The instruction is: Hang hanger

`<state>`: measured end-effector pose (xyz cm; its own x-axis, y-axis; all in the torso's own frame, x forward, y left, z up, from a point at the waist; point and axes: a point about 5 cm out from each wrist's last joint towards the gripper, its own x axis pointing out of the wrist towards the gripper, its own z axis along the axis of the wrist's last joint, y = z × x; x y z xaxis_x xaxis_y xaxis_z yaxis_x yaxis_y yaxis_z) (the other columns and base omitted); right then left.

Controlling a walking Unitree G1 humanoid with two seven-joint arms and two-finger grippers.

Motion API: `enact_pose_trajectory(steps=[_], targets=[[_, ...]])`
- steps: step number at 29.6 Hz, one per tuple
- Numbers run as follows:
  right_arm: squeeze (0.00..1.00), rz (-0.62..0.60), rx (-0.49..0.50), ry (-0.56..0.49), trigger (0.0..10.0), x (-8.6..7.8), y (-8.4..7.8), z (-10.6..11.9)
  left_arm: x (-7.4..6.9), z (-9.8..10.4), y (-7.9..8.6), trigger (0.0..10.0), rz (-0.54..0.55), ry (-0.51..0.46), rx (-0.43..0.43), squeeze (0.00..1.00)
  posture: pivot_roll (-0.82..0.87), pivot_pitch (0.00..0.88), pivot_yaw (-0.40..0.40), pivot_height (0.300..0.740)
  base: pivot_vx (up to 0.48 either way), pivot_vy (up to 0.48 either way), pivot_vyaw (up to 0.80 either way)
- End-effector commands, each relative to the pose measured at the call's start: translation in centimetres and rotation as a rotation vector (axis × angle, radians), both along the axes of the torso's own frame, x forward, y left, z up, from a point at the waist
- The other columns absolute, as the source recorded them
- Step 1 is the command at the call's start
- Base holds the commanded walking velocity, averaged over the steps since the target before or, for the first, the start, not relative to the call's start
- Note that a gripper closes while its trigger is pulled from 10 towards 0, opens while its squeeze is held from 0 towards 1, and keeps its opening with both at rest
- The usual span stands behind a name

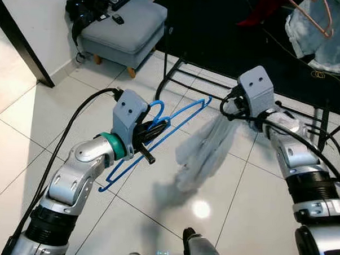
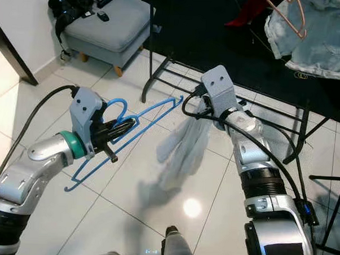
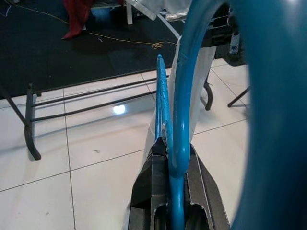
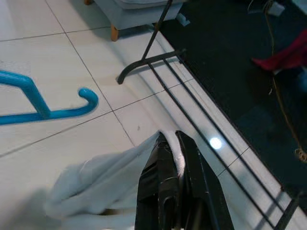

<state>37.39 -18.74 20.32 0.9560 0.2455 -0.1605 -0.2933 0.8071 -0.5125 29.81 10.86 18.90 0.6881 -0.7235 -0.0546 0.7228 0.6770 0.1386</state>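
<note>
My left gripper is shut on a blue plastic hanger, clamping it just below the hook and holding it slanted above the tiled floor. The left wrist view looks along the fingers with the hanger's blue neck pinched between them. My right gripper is shut on the top edge of a white garment, which hangs limp beside the hanger's far end. Garment and hanger are close but apart.
The black clothes rack's base bars run across the floor behind both grippers. A denim garment on a copper hanger hangs at the upper right. A grey footstool with a black bag stands at the back left, by a dark rug.
</note>
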Motion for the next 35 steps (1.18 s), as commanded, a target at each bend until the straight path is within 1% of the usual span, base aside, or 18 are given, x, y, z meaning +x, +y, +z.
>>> enact_pose_trajectory(steps=[1, 3, 9, 11, 15, 16, 19, 20, 21, 22, 24, 26, 28, 29, 31, 33, 34, 35], targets=[[0.0, 0.04, -0.106, -0.017, 10.0, -0.2, -0.3, 0.3, -0.1, -0.5, -0.2, 10.0, -0.005, 0.009, 0.024, 0.0, -0.1, 0.131, 0.09, 0.737, 0.0, 0.0, 0.0], [0.0, 0.142, -0.228, -0.017, 10.0, -0.6, -0.4, 0.7, 0.1, -0.7, -0.3, 10.0, -0.001, 0.006, 0.032, 0.0, -0.1, 0.134, 0.088, 0.737, 0.0, 0.0, 0.0], [0.0, 0.245, -0.353, -0.009, 10.0, -1.2, -0.9, 1.0, 0.0, -0.7, 0.1, 10.0, 0.004, 0.008, 0.042, 0.0, -0.1, 0.137, 0.087, 0.737, 0.0, 0.0, 0.0], [0.0, 0.269, -0.445, -0.002, 10.0, -1.3, -1.5, 0.8, -0.3, -0.6, 0.7, 10.0, -0.009, 0.013, 0.058, 0.0, -0.1, 0.137, 0.091, 0.737, 0.0, 0.0, 0.0], [0.0, 0.285, -0.476, 0.051, 10.0, -1.5, -2.1, 0.2, -0.7, -0.6, 1.2, 10.0, -0.043, 0.017, 0.08, 0.0, -0.1, 0.135, 0.091, 0.737, 0.0, 0.0, 0.0], [0.0, 0.27, -0.354, 0.134, 10.0, -1.3, -2.3, -0.4, -0.8, -0.7, 1.3, 10.0, -0.062, 0.018, 0.09, 0.0, -0.1, 0.133, 0.092, 0.737, 0.0, 0.0, 0.0], [0.0, 0.264, -0.255, 0.193, 10.0, -1.3, -2.3, -0.9, -0.8, -0.7, 1.3, 10.0, -0.073, 0.019, 0.096, 0.0, -0.1, 0.133, 0.092, 0.737, 0.0, 0.0, 0.0], [0.0, 0.259, -0.171, 0.272, 10.0, -1.2, -2.4, -1.8, -0.7, -0.6, 1.1, 10.0, -0.081, 0.016, 0.095, 0.0, -0.1, 0.131, 0.09, 0.737, 0.0, 0.0, 0.0], [0.0, 0.259, -0.171, 0.272, 10.0, -1.2, -2.4, -1.8, -0.7, -0.6, 1.1, 10.0, -0.081, 0.016, 0.095, 0.0, -0.1, 0.131, 0.09, 0.737, 0.0, 0.0, 0.0], [0.0, 0.244, -0.07, 0.357, 10.0, -1.1, -2.8, -2.7, -0.8, -0.6, 0.8, 10.0, -0.092, 0.015, 0.09, 0.0, -0.1, 0.129, 0.086, 0.737, 0.0, 0.0, 0.0], [0.0, 0.236, -0.012, 0.412, 10.0, -1.1, -3.0, -3.3, -0.8, -0.6, 0.5, 10.0, -0.101, 0.014, 0.085, 0.0, -0.1, 0.129, 0.086, 0.737, 0.0, 0.0, 0.0], [0.0, 0.236, -0.012, 0.412, 10.0, -1.1, -3.0, -3.3, -0.8, -0.6, 0.5, 10.0, -0.101, 0.014, 0.085, 0.0, -0.1, 0.129, 0.086, 0.737, 0.0, 0.0, 0.0], [0.0, 0.169, 0.155, 0.48, 10.0, -0.9, -3.6, -4.4, -1.0, -1.2, -0.4, 10.0, -0.129, 0.035, 0.077, 0.0, -0.11, 0.129, 0.075, 0.737, 0.0, 0.0, 0.0], [0.0, 0.169, 0.155, 0.48, 10.0, -0.9, -3.6, -4.4, -1.0, -1.2, -0.4, 10.0, -0.129, 0.035, 0.077, 0.0, -0.11, 0.129, 0.075, 0.737, 0.0, 0.0, 0.0], [0.0, 0.093, 0.255, 0.504, 10.0, -0.7, -3.6, -5.8, -0.8, -3.1, -1.1, 10.0, -0.125, 0.073, 0.114, 0.0, -0.11, 0.13, 0.068, 0.737, 0.0, 0.0, 0.0], [0.0, 0.093, 0.255, 0.504, 10.0, -0.7, -3.6, -5.8, -0.8, -3.1, -1.1, 10.0, -0.125, 0.073, 0.114, 0.0, -0.11, 0.13, 0.068, 0.737, 0.0, 0.0, 0.0], [0.0, 0.069, 0.301, 0.524, 10.0, -0.8, -3.2, -6.7, -0.7, -4.7, -1.3, 10.0, -0.121, 0.092, 0.173, 0.0, -0.1, 0.13, 0.069, 0.737, 0.0, 0.0, 0.0], [0.0, 0.069, 0.301, 0.524, 10.0, -0.8, -3.2, -6.7, -0.7, -4.7, -1.3, 10.0, -0.121, 0.092, 0.173, 0.0, -0.1, 0.13, 0.069, 0.737, 0.0, 0.0, 0.0]])
